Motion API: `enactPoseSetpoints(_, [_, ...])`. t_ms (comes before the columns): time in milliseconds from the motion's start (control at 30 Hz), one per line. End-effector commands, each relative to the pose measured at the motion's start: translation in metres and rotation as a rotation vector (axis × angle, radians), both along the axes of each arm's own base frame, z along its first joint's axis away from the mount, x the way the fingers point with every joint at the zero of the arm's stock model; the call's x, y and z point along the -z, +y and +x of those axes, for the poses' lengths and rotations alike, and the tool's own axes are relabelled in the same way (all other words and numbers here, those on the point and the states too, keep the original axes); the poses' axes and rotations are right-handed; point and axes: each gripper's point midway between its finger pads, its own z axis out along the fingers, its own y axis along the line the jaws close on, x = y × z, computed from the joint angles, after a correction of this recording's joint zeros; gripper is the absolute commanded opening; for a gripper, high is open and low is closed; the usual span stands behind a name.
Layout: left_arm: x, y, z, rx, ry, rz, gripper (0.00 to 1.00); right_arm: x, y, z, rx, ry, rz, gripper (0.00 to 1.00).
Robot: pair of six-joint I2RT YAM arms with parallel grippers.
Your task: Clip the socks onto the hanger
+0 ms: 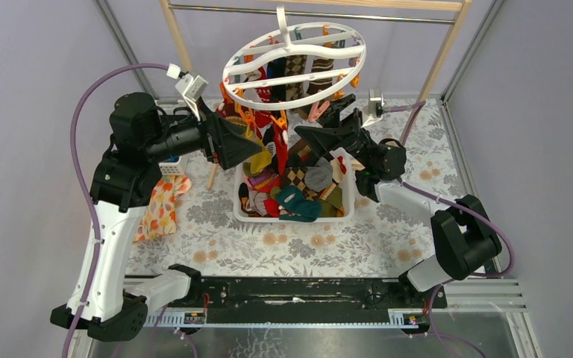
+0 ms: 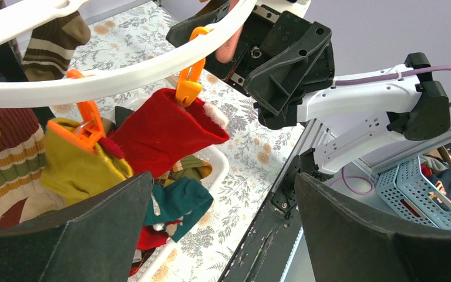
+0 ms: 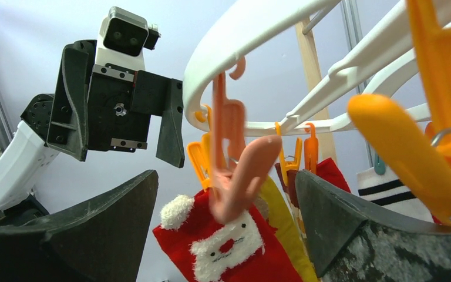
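Observation:
The white oval hanger hangs from the rail above a white basket heaped with socks. Several socks hang from its clips. A red Santa-face sock hangs from an orange clip; it also shows in the left wrist view, beside a mustard sock. My left gripper is open and empty, just left of these hanging socks. My right gripper is open and empty on the other side, facing the Santa sock. An empty pink clip dangles, blurred, in front of it.
The wooden-framed rail stands at the back. An orange-flowered cloth lies under my left arm, beside a small white crate. A blue basket sits off the table's front side.

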Motion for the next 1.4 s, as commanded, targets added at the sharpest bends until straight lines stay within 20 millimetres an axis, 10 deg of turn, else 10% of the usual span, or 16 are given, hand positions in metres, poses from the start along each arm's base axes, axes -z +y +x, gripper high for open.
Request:
enactPoseSetpoints(0, [-0.013, 0.000, -0.003, 0.006, -0.055, -0.004, 0.98, -0.035, -0.016, -0.028, 0.004, -0.173, 0.074, 0.92])
enactPoseSetpoints(1067, [0.016, 0.007, 0.019, -0.082, -0.019, 0.063, 0.95, -0.040, -0.031, -0.045, 0.009, -0.155, 0.104, 0.59])
enactPoseSetpoints(1367, [0.004, 0.005, 0.009, -0.045, -0.032, 0.039, 0.94, -0.014, -0.036, -0.018, 0.010, 0.008, 0.116, 0.86])
